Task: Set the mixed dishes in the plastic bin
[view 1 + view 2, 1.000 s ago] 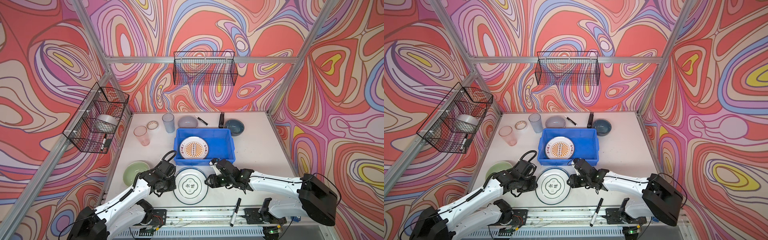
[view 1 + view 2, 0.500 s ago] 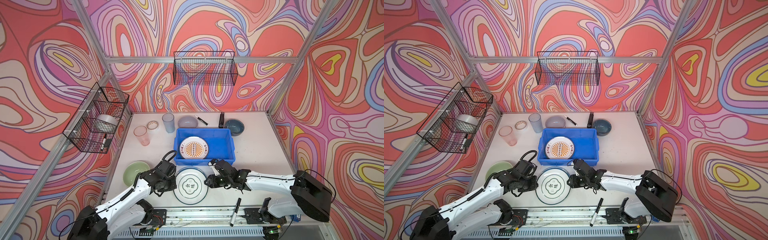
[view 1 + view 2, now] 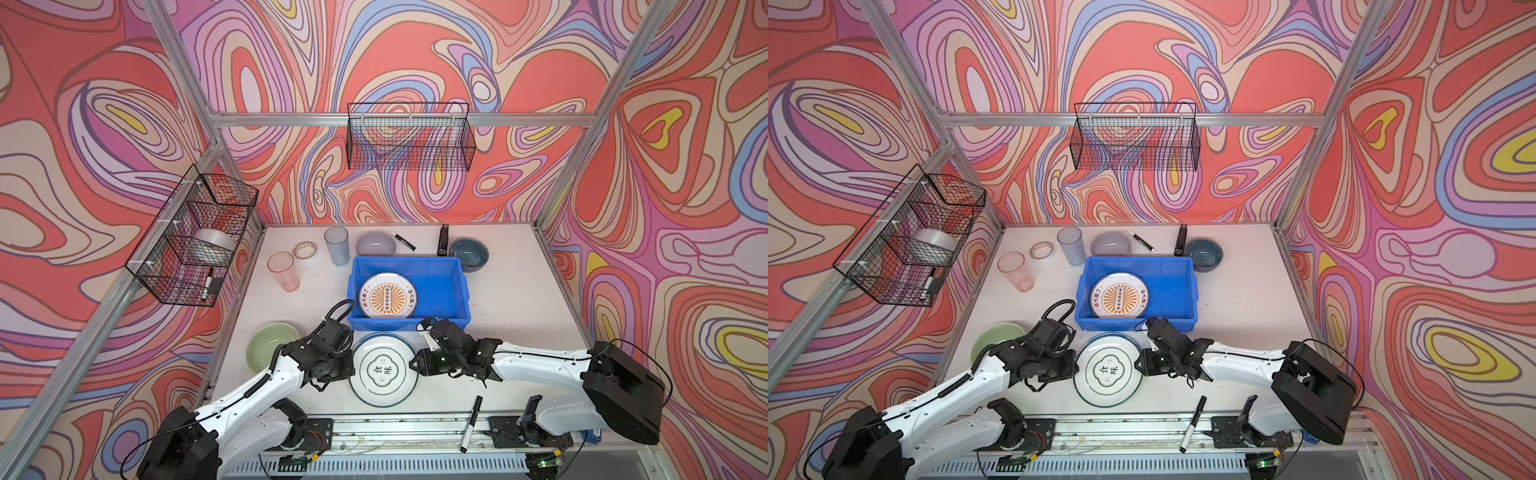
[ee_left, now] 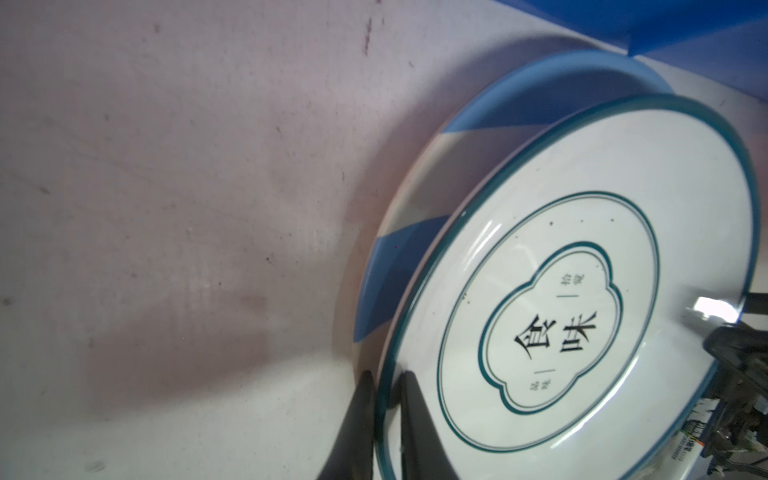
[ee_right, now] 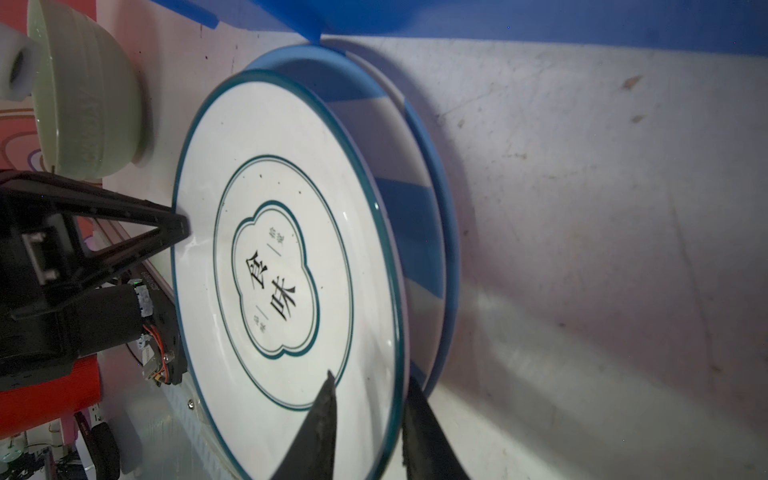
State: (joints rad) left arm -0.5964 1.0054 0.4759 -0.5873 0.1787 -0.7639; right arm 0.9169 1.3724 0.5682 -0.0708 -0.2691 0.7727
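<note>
The teal-rimmed lettered plate [image 3: 384,370] [image 3: 1108,370] lies over the blue-white striped plate [image 4: 415,232] [image 5: 419,232], just in front of the blue plastic bin [image 3: 409,261] [image 3: 1138,261]. My left gripper [image 3: 352,365] [image 4: 386,382] is shut on the lettered plate's left rim. At the opposite rim my right gripper [image 3: 413,365] [image 5: 370,386] straddles the edge, one finger over the plate's face and one under it, with a gap still showing. An orange sunburst plate [image 3: 387,295] lies in the bin. The green bowl [image 3: 270,347] sits left of my left gripper.
At the back stand a pink tumbler [image 3: 283,270], a bluish tumbler [image 3: 336,245], a lavender bowl [image 3: 375,244], a dark blue bowl [image 3: 468,252], a tape roll [image 3: 305,250] and a marker [image 3: 402,240]. Another marker [image 3: 471,424] lies at the front edge. Wire baskets [image 3: 409,141] [image 3: 195,237] hang on the walls.
Both grippers have narrowed around the lettered plate's rim; the left one has closed onto it. The right arm's elbow has shifted slightly. The plate has shifted slightly to the right and toward the bin.
</note>
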